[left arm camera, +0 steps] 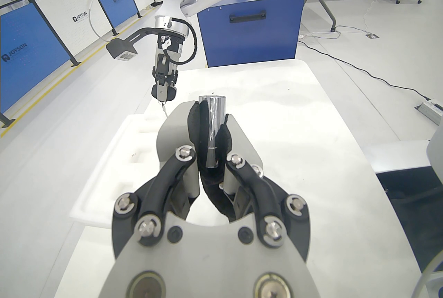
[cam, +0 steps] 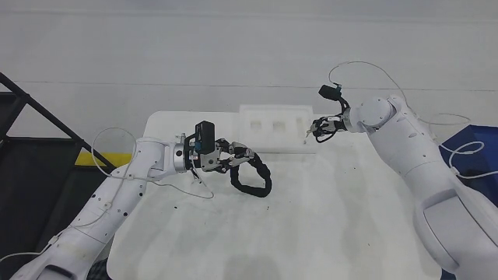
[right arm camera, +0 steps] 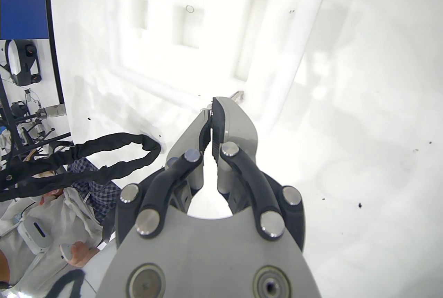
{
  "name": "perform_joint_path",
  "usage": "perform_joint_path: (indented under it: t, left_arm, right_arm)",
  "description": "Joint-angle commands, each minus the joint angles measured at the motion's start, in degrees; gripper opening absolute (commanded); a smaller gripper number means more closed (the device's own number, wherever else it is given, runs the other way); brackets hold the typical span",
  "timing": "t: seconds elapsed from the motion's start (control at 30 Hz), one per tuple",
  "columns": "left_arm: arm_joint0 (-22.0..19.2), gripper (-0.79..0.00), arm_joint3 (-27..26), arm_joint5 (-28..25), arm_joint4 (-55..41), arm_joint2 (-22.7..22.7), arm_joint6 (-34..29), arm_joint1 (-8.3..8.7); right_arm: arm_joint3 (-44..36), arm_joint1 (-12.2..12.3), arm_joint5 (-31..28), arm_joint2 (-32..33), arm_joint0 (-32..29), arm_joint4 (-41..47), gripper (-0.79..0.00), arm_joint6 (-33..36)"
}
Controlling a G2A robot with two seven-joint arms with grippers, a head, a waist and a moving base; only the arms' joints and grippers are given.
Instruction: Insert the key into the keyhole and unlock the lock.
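The lock has a chrome cylinder (left arm camera: 214,126) and a black fabric-covered cable loop (cam: 253,177). My left gripper (cam: 226,158) is shut on the lock's body, holding it above the table's left middle with the cylinder's end pointing away from the wrist. The loop (right arm camera: 114,154) hangs below it. My right gripper (cam: 315,130) hovers near the foam tray at the back, shut on a small metal key (right arm camera: 238,94) whose tip pokes past the fingertips. In the left wrist view the right gripper (left arm camera: 162,93) stands beyond the cylinder, apart from it, with the key (left arm camera: 163,110) pointing down.
A white foam tray (cam: 276,120) with rectangular recesses lies at the table's back edge. The white table (cam: 311,225) has bare room in front and to the right. A blue cabinet (left arm camera: 249,22) stands past the table's far end.
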Motion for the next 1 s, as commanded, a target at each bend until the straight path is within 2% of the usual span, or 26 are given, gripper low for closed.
perform_joint_path:
  t: [0.0, 0.97]
  left_arm:
    - [0.0, -0.785, 0.0, 0.0, 0.0, 0.0, 0.0, 0.0]
    - [0.0, -0.785, 0.0, 0.0, 0.0, 0.0, 0.0, 0.0]
  right_arm:
    - [-0.5, 0.1, 0.7, 0.0, -0.1, -0.6, -0.785, 0.1]
    - [-2.0, -0.3, 1.8, 0.8, -1.1, -3.7, -0.785, 1.8]
